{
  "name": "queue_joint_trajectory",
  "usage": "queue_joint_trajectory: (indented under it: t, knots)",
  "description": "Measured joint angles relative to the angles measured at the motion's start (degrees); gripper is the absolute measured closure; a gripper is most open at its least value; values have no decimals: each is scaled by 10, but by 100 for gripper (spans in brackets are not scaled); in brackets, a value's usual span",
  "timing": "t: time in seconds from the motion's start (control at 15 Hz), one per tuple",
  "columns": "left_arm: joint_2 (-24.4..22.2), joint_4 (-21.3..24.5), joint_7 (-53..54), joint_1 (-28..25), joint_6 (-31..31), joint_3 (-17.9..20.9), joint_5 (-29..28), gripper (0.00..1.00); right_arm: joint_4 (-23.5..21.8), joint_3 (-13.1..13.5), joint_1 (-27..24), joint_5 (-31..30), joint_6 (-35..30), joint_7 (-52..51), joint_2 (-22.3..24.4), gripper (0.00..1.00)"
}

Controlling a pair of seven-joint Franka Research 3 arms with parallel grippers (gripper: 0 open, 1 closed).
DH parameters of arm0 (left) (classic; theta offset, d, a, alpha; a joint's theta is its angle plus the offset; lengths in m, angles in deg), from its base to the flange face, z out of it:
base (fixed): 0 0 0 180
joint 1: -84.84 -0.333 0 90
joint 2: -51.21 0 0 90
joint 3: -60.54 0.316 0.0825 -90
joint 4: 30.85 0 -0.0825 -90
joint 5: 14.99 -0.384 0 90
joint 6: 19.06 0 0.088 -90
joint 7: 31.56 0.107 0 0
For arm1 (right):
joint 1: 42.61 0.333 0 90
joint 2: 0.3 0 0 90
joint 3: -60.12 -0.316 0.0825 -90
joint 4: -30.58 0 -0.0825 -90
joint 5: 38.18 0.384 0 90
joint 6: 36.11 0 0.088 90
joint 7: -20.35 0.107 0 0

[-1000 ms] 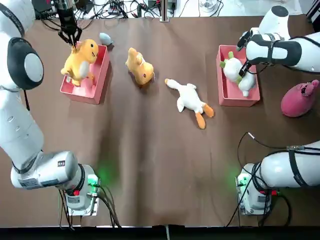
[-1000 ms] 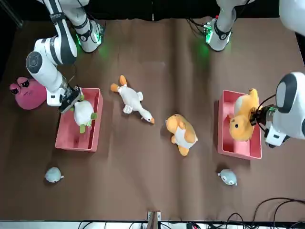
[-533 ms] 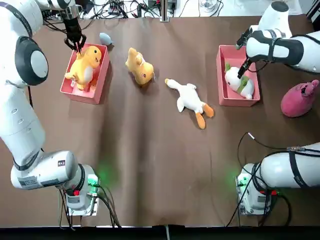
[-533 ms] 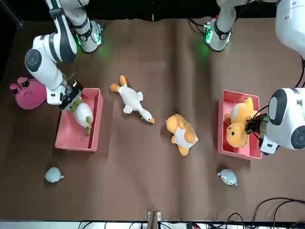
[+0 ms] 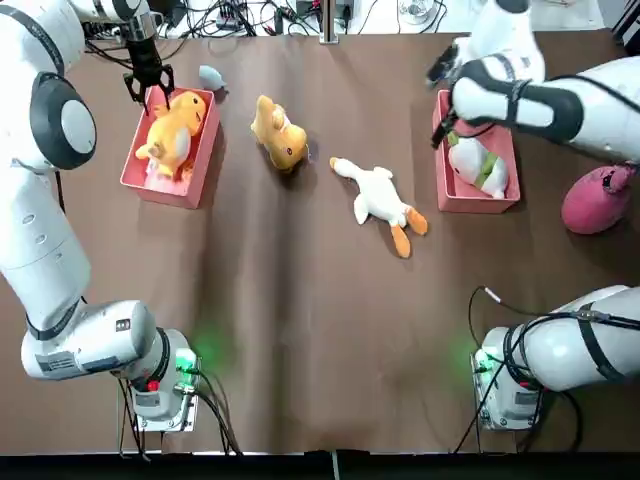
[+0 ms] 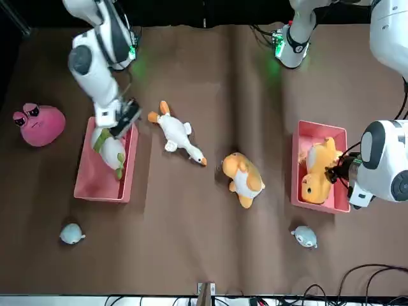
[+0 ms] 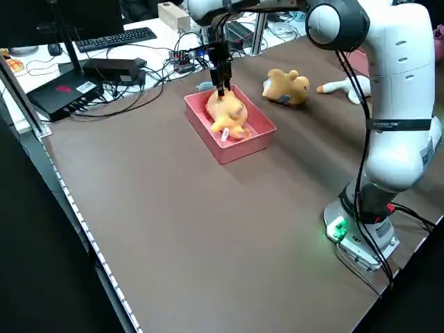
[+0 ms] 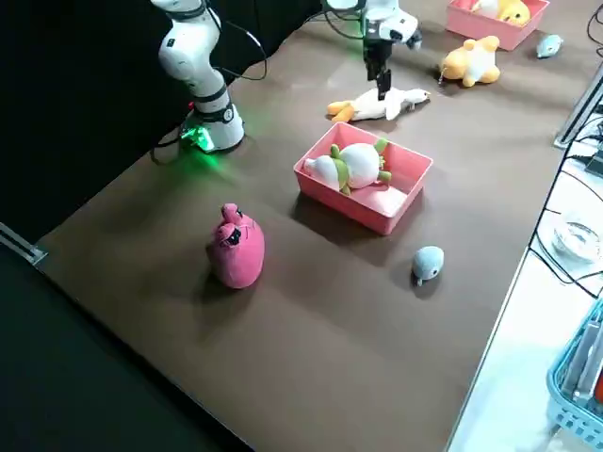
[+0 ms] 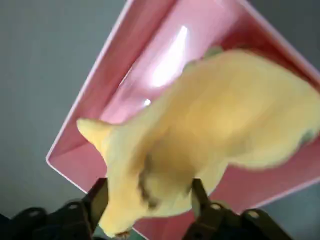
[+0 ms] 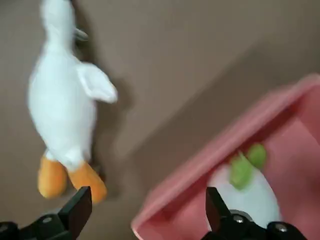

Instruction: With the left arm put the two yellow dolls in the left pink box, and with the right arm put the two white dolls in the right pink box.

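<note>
One yellow doll lies on its side in the left pink box. My left gripper hangs open over the doll's far end, fingers either side of it. The other yellow doll lies on the table right of that box. A white doll with green trim rests in the right pink box. The white duck doll lies mid-table. My right gripper is open and empty above that box's inner edge.
A pink round plush sits right of the right box. A small grey-blue toy lies just beyond the left box, and another lies beyond the right box. Cables run along the table's far edge.
The left gripper lowered the yellow doll into the left box and opened. The right gripper released the white doll in the right box and moved toward the table's middle, over the box's inner edge.
</note>
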Motion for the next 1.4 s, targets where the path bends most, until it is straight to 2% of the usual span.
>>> queue_joint_trajectory:
  t: [0.2, 0.27, 0.47, 0.53, 0.6, 0.8, 1.0, 1.2, 1.4]
  knots:
    - [-6, -5, 10, 2, 0, -21, 0, 5, -2, -1, 72, 10, 64, 11, -37, 0]
    - [-10, -6, 10, 2, 0, -33, 0, 1, -3, -2, 92, 15, 87, 13, -57, 0]
    - [-21, -7, 9, 2, 1, -76, 0, 1, -4, -2, 141, 20, 168, 15, -126, 0]
    - [-23, -7, -24, 7, -2, -102, 1, 1, -4, -2, 163, 25, 203, 22, -165, 0]
    - [-23, -7, -63, 13, -13, -113, 6, 1, -4, -2, 169, 26, 210, 23, -178, 0]
    - [-21, -6, -156, 30, -55, -135, 36, 1, -3, -1, 176, 28, 211, 28, -194, 0]
    - [-11, -4, -214, 55, -111, -136, 64, 1, -3, -1, 190, 29, 217, 49, -197, 0]
    - [12, 0, -275, 83, -148, -137, 80, 1, -9, -1, 196, 29, 259, 55, -211, 2]
    - [44, 3, -325, 114, -192, -137, 80, 1, -9, 2, 196, 30, 274, 56, -222, 33]
